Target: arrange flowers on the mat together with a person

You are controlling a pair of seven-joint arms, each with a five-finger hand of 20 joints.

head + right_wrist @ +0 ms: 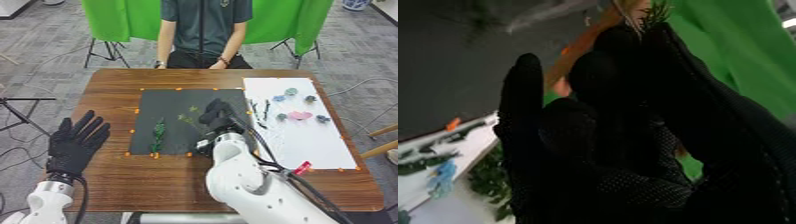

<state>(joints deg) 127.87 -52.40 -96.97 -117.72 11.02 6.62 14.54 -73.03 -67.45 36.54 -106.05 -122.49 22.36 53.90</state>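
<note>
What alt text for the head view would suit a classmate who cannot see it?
The right robot hand is over a black mat bearing a green sprig; beside the mat, a white sheet holds small blue and pink flowers. The left robot hand is open at the table's left side.

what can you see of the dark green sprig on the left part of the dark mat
The sprig is long and narrow, dark green, with small leaves crowded along most of its length and a thin stem towards the robot's side. Whether it is real or artificial can't be told. It lies on the left part of the dark mat, pointing roughly away from the robot, its lower end close to the mat's near edge. Only the mat appears to touch it; the left robot hand is off to its left.
</note>
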